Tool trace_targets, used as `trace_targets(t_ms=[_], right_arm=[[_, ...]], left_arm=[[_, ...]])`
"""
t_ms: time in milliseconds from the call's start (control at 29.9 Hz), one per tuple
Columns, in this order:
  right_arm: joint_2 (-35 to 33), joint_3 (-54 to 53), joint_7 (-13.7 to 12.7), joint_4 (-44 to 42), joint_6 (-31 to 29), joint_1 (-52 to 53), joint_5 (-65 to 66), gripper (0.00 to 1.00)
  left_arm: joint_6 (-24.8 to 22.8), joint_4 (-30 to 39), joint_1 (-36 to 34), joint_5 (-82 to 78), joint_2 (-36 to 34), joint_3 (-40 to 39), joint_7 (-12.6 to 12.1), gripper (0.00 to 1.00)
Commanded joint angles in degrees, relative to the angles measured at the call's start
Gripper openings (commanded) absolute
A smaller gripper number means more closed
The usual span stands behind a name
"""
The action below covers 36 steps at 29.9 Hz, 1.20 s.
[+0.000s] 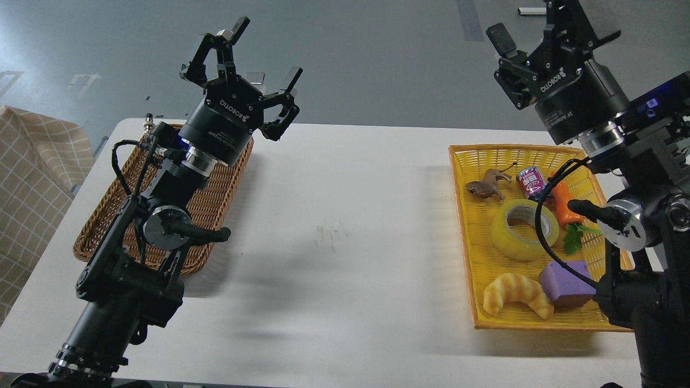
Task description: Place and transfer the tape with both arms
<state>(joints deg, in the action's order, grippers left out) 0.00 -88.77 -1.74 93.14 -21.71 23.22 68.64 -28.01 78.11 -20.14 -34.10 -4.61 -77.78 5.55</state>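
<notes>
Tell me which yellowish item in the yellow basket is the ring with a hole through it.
The tape, mid-basket: a translucent roll with a grey core. The croissant toy nearer the front edge is a solid crescent.

I hold my left gripper (259,56) raised above the table's (345,215) far left edge, fingers spread wide; my right gripper (525,37) hangs above its far right, partly cropped.

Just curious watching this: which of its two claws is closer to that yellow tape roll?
The right. The right gripper hangs above the yellow basket holding the tape roll; the left gripper is across the table over the brown basket.
</notes>
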Motion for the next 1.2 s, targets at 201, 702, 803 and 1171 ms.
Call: trace_targets(t_ms=[201, 702, 803, 1171], right_arm=[[0.00, 0.70, 0.06, 0.02, 0.01, -0.02, 0.00, 1.00], [0.00, 0.88, 0.06, 0.02, -0.17, -0.81, 0.00, 1.00], [0.00, 1.22, 0.06, 0.11, -0.17, -0.81, 0.00, 1.00], [0.00, 2.46, 0.07, 0.11, -0.17, -0.90, 0.00, 1.00]], left_arm=[[0.01, -0.15, -0.60, 0.17, -0.75, -0.01, -0.01, 0.98], [0.01, -0.32, -0.95, 0.35, -1.71, -0.18, 0.08, 0.98], [0.01, -0.32, -0.95, 0.35, -1.81, -0.18, 0.08, 0.98], [0.01, -0.15, -1.04, 0.43, -1.81, -0.18, -0.01, 0.98]])
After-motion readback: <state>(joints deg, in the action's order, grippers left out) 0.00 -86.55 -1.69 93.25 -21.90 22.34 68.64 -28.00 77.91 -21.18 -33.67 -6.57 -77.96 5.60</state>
